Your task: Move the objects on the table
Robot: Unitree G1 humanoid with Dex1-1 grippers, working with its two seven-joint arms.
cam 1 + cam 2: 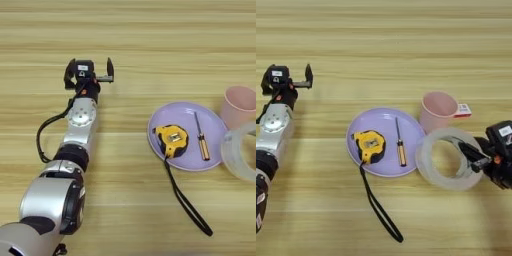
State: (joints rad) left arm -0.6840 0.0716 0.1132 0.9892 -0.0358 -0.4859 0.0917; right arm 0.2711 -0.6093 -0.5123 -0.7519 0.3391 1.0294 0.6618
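Wooden table (150,40), right tool (472,154) gripping tape roll (448,157) beside plate (381,125)

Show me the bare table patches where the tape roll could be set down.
Free: the wide strip between the left hand and the lavender plate, and the far table beyond the pink cup. Crowded: plate, cup, tape roll and right hand bunch together.

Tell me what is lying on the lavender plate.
On the lavender plate lie the yellow-black gadget, its strap trailing onto the table, and the orange-handled screwdriver. The plate beneath them is covered.
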